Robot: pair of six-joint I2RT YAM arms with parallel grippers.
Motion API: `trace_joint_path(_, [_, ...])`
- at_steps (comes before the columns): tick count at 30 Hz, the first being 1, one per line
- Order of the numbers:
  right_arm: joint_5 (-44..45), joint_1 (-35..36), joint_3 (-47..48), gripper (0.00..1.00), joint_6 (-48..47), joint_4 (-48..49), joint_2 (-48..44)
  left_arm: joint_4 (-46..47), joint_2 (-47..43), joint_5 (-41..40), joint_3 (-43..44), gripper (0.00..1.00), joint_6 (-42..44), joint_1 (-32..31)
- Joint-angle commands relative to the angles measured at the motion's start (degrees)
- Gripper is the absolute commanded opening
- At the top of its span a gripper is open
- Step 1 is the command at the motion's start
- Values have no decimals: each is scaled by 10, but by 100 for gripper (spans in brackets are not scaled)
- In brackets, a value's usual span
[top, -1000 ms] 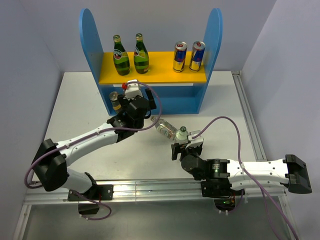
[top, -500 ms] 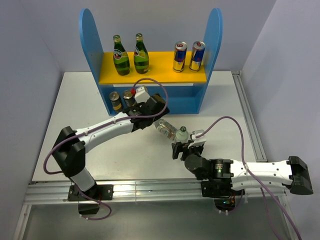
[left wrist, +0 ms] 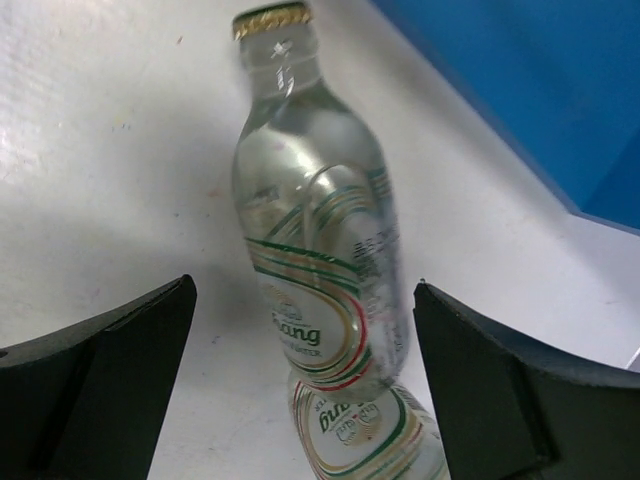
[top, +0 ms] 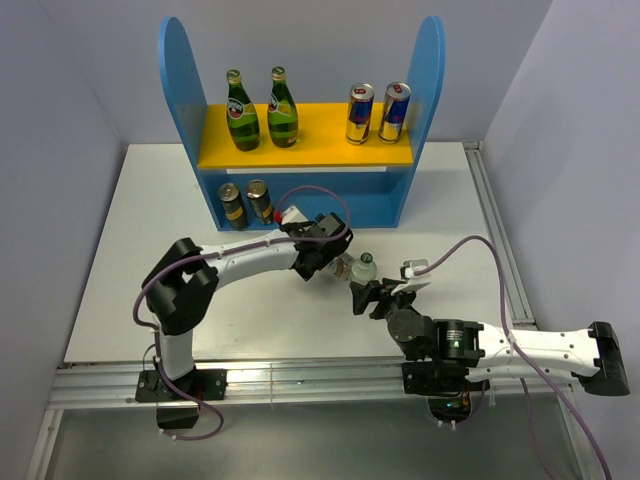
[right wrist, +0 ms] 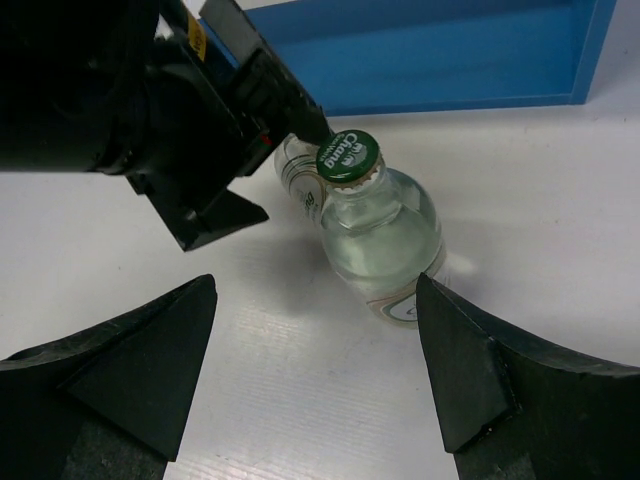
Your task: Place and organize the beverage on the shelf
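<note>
One white table [top: 120, 200]. Against the middle of its far edge, one blue shelf [top: 182, 90] with two levels. On the yellow board [top: 320, 140] up top: two green bottles [top: 242, 112] upright toward the left, two blue-and-silver cans [top: 360, 113] toward the right. On the lower level, at the left end: two dark cans [top: 233, 205], side by side. Two arms reaching to the table's middle. Left gripper [top: 335, 262]: fingers apart, flanking without touching one of two clear bottles [left wrist: 320, 250], lying on its side. Just beside it, the upright bottle [right wrist: 380, 235], green-capped. Right gripper [top: 385, 291]: fingers spread wide, near that upright bottle, clamping nothing.
</note>
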Motion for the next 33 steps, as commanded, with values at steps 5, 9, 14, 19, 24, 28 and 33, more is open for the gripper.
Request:
trace_joint_path(5, [19, 4, -13, 87, 15, -6, -23, -38, 35, -3, 47, 97, -61, -12])
trace_joint_path(9, [17, 5, -10, 87, 17, -8, -19, -44, 59, -16, 61, 98, -67, -12])
trace_joint_path(14, [14, 5, -12, 87, 15, -7, -24, -88, 89, -37, 95, 98, -91, -9])
trace_joint_path(19, [14, 4, -16, 87, 14, -4, -31, -81, 103, -29, 92, 98, -103, 3])
trace_joint_path(24, [13, 4, -13, 87, 13, -4, -25, -47, 106, -1, 70, 95, -103, 25])
trace_joint_path(28, [14, 5, -10, 87, 13, -4, -18, -37, 122, 16, 71, 79, -81, 33])
trace_joint_path(33, [13, 5, -14, 87, 13, -4, -28, -30, 146, 35, 79, 71, -59, 39])
